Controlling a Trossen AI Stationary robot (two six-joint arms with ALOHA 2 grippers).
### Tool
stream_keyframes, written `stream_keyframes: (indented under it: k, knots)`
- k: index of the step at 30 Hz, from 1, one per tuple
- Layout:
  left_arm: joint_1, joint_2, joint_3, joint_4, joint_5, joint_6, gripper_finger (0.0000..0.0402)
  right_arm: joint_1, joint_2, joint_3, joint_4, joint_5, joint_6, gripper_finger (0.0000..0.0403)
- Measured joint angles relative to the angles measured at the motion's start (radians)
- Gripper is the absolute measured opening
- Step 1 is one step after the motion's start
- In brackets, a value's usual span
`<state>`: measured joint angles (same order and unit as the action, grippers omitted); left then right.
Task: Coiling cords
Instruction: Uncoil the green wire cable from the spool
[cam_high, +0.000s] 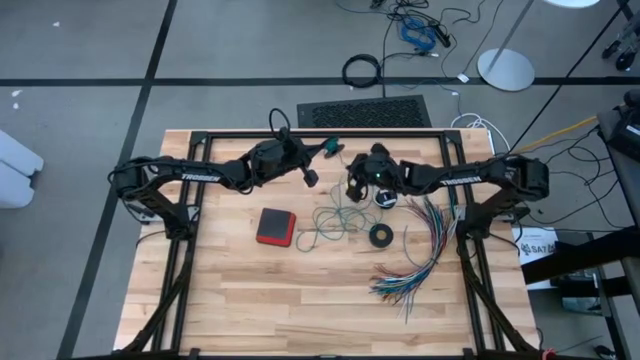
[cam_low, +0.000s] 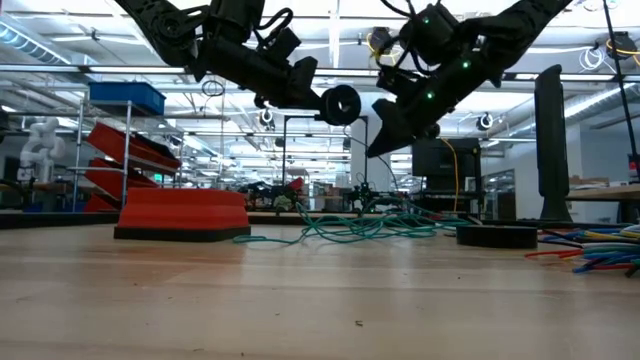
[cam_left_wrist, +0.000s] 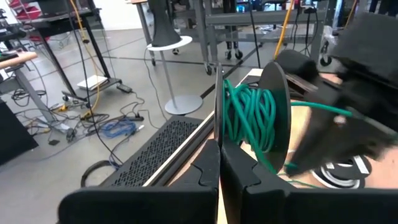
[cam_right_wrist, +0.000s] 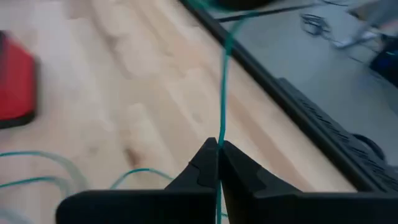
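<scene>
Left gripper (cam_left_wrist: 219, 149) clamped the spool (cam_left_wrist: 267, 118), table's 12 o'clock. Right gripper (cam_right_wrist: 217, 148) pinched teal cord (cam_right_wrist: 222, 93); slack lay mid-table. Best: keep tension even, wraps adjacent.

Overhead cam looks down; low cam level; both share table (cam_high: 230, 290).

Dark jointed arms, white TROSSEN lettering, green lights

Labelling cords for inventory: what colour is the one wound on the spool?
Teal-green cord; the left wrist view shows it best.
</scene>
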<state>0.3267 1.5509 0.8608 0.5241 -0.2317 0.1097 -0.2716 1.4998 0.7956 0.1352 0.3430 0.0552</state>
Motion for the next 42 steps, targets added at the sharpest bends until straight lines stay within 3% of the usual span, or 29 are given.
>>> stream_keyframes:
  k: [10,23,42]
  knots:
    - [0.005,0.0,0.0,-0.081,0.016,0.027,0.0,-0.043,-0.046,0.0,0.013,0.157,0.012,0.0]
    - [0.036,-0.001,0.0,-0.105,-0.028,0.054,0.0,0.103,-0.094,0.0,0.157,0.043,-0.12,0.0]
    - [0.039,-0.001,0.0,-0.043,0.014,0.001,0.0,0.151,-0.094,0.0,-0.195,0.077,0.039,0.0002]
